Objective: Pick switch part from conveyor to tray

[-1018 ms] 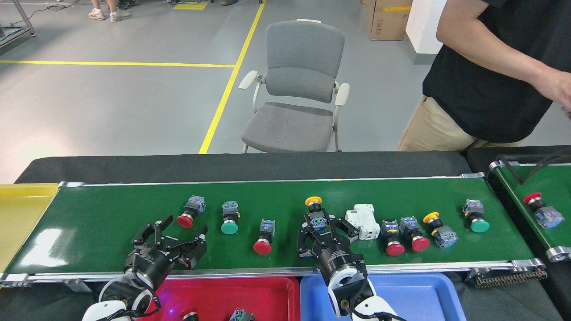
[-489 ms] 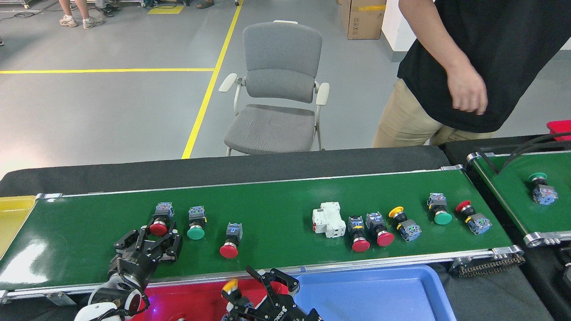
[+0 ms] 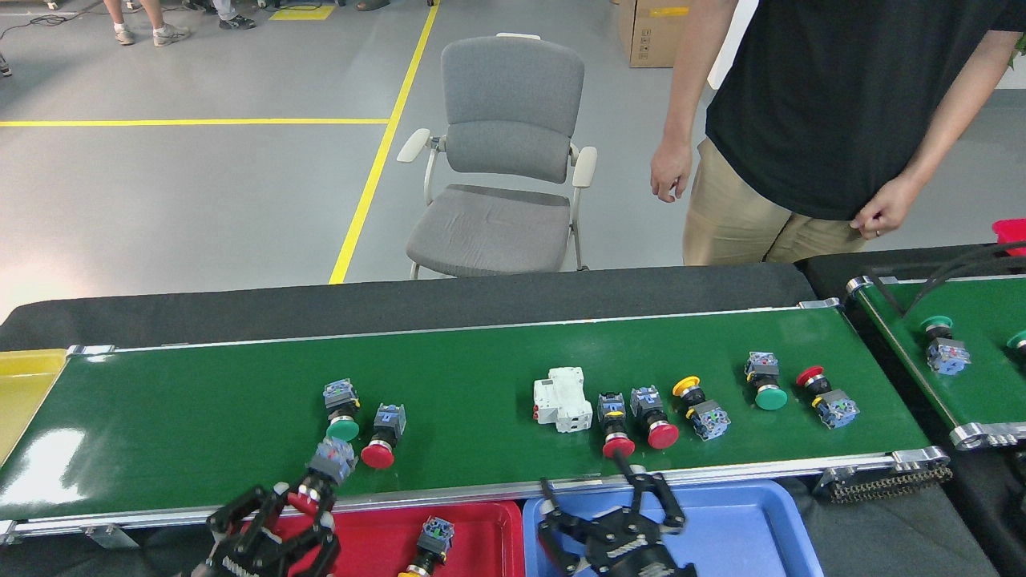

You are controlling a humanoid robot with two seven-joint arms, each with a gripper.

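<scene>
The conveyor (image 3: 481,353) carries several switch parts: a green-capped one (image 3: 342,410) beside a red-capped one (image 3: 381,437) at left, and a row of red, yellow and green ones (image 3: 653,415) at right. My left gripper (image 3: 292,506) is at the belt's near rail, shut on the red cap of a switch part (image 3: 330,461) whose blue-grey body points toward the belt. The red tray (image 3: 481,533) below holds a yellow-capped switch part (image 3: 431,541). My right gripper (image 3: 611,506) stands open with nothing in it, over the blue tray (image 3: 745,533).
A white breaker block (image 3: 561,398) lies mid-belt. A shorter green belt (image 3: 982,353) with more parts stands at right, a yellow bin (image 3: 24,385) at left. A person (image 3: 834,120) stands behind the table's right end, next to a grey chair (image 3: 505,160).
My left gripper lifted the red-capped switch part off the belt and drew back to the near rail. My right gripper let the yellow-capped part go into the red tray, then moved right, open.
</scene>
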